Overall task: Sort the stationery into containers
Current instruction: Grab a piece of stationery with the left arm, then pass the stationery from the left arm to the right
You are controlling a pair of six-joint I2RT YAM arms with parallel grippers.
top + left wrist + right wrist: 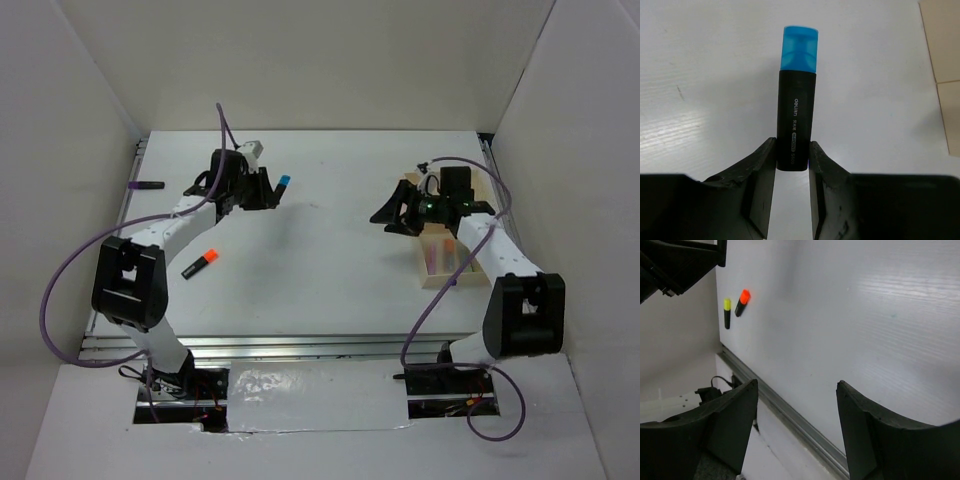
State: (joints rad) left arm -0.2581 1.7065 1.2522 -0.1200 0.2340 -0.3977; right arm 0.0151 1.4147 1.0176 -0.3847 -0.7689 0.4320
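Left gripper (pixel 792 152) clenched on the blue highlighter (pixel 797 105), tail end only, far-left over the table (pixel 330 260), well apart from the wooden tray (pixel 432 281). Right gripper (pixel 797 405) spread, empty. Risk — so short a purchase may let it pivot or drop in transit.

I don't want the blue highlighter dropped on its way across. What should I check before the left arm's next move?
1. Grip on the blue highlighter: ok. The left claw is shut on its tail end.
2. Highlighter straight in the claw: ok. It is in line with the fingers.
3. Wooden tray open from above: not ok. The right arm lies over it.
4. Right claw free: ok. It is open and empty.
5. Table sorted: not ok. The orange highlighter and the yellow highlighter lie loose.
6. Room in the compartments: cannot tell.
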